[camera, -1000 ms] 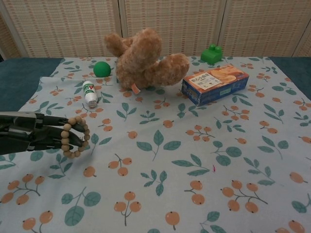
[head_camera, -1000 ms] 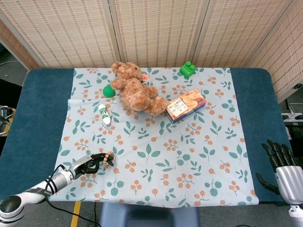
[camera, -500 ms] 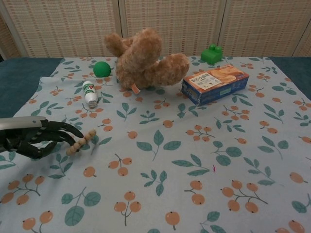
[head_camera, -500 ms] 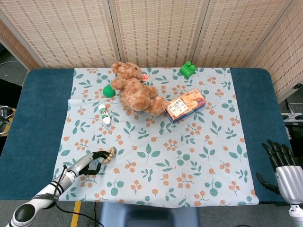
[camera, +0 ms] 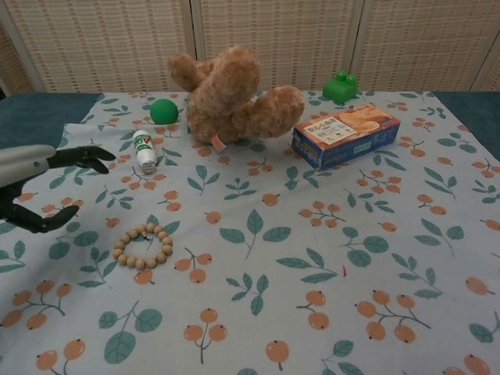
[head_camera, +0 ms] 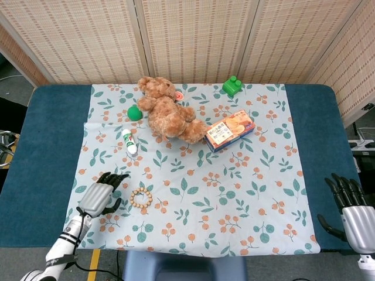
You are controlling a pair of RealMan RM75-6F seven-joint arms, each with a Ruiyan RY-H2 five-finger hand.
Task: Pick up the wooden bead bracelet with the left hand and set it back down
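The wooden bead bracelet [head_camera: 140,198] [camera: 143,246] lies flat on the floral cloth as a closed ring near the front left. My left hand [head_camera: 100,195] [camera: 41,184] hovers just left of it with fingers spread apart and nothing in them; it does not touch the beads. My right hand [head_camera: 347,205] hovers over the table's front right corner, fingers spread and empty, far from the bracelet. The chest view does not show the right hand.
Behind the bracelet stand a small white bottle [head_camera: 129,142] [camera: 144,151], a green ball [head_camera: 135,112], a brown teddy bear [head_camera: 167,110] [camera: 230,94], an orange snack box [head_camera: 229,131] [camera: 345,134] and a green toy block [head_camera: 232,86]. The cloth [head_camera: 246,199] covers a blue table.
My left hand has let go of the bracelet, which now lies flat on the cloth. The hand has opened and drawn back to the left. The right hand has not moved.
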